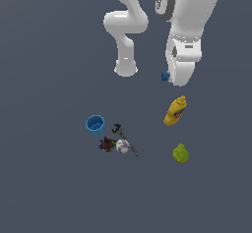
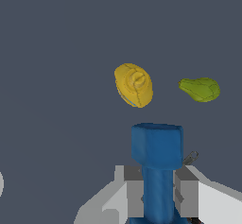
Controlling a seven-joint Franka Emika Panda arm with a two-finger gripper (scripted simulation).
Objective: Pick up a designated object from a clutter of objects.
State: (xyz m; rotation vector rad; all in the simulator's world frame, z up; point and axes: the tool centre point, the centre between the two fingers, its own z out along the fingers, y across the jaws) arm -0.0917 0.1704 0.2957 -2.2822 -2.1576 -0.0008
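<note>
Closest to the wrist camera, the tiny blue piece [image 2: 157,171] is seen pinched between the two grey fingers [image 2: 133,197], which are pressed against its narrow shank from either side — its knobby end projects beyond the fingertips. In the exterior view the same piece [image 1: 165,76] is shown as a small blue knob at the tip of the white arm [image 1: 184,30], raised clear of the tabletop [image 1: 49,188]. Beneath the gripper [image 2: 157,194], the yellow bottle [image 2: 133,84] is seen cap-on, with the green pear-like fruit [image 2: 200,89] near it. In the exterior view the bottle [image 1: 175,111] stands tilted just below the gripper [image 1: 167,76], and the fruit [image 1: 180,154] lies further toward the bottom edge. Well apart, toward the exterior view's left, the blue cup [image 1: 95,125], thin black tool [image 1: 124,138], white ball [image 1: 122,146] and dark multicoloured toy [image 1: 107,144] are grouped closely.
</note>
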